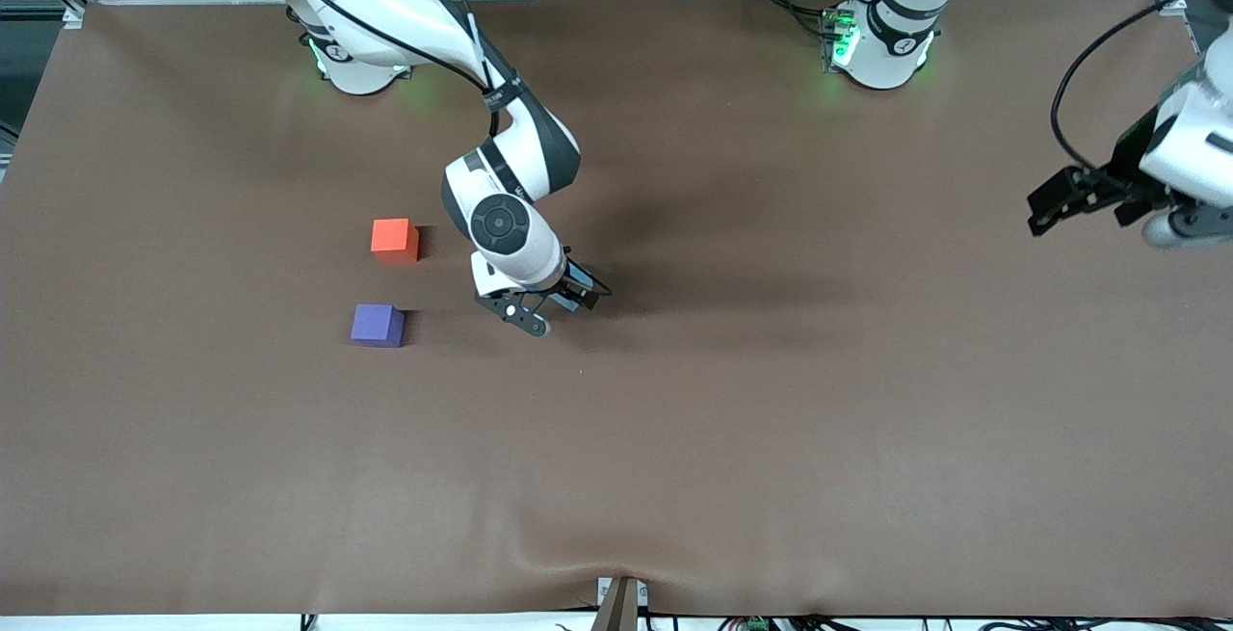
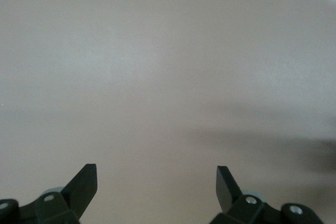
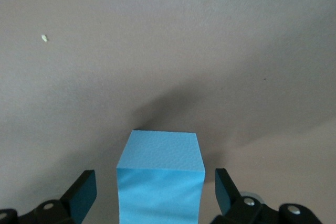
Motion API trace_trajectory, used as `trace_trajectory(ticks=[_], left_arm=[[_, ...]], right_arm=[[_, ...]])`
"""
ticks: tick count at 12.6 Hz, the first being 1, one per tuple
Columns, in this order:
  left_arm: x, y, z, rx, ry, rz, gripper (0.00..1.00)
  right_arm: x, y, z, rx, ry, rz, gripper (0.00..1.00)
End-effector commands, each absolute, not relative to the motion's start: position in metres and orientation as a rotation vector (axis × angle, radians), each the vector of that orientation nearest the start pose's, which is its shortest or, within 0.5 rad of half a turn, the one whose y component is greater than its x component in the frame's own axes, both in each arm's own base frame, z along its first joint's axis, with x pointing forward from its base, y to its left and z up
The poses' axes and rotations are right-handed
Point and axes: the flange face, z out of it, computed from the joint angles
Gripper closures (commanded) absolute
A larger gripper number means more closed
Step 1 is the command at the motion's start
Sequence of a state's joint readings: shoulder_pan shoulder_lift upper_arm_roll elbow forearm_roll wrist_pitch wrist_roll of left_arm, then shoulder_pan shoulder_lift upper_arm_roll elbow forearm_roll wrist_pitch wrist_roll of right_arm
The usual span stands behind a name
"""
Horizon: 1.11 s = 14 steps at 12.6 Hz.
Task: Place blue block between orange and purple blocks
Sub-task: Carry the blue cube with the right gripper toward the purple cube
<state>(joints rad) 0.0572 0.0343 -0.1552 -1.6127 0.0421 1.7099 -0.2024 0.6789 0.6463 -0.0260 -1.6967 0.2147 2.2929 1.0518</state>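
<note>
Right gripper [image 1: 554, 308] sits low at the brown table [image 1: 771, 400], its arm bent down from the base, wrist tipped toward the cloth. Its fingers [image 3: 81, 192] stand wide on either side of the blue block [image 3: 160, 177], with a gap on each side, not squeezing it. That block rests on the table, toward the left arm's end from the orange block [image 1: 394, 239] and the purple block [image 1: 377, 325], which lies nearer the front camera. Left gripper [image 1: 1055, 202] moves, spread wide, over the table's edge at its own end.
</note>
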Motion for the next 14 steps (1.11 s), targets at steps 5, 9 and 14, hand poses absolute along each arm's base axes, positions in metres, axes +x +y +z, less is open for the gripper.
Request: trace_trajectory(ticks=[5, 9, 14], left_arm=[[0.582, -0.043, 0.611, -3.114, -0.183, -0.179, 0.0], [0.582, -0.036, 0.606, -3.121, -0.178, -0.153, 0.0], [0.577, -0.037, 0.609, -3.118, -0.173, -0.125, 0.0]], right_arm=[[0.527, 0.419, 0.21, -2.957, 0.875, 0.232, 0.32], [0.53, 0.419, 0.215, -2.951, 0.869, 0.223, 0.53], [0.568, 0.387, 0.257, -2.994, 0.767, 0.315, 0.55]])
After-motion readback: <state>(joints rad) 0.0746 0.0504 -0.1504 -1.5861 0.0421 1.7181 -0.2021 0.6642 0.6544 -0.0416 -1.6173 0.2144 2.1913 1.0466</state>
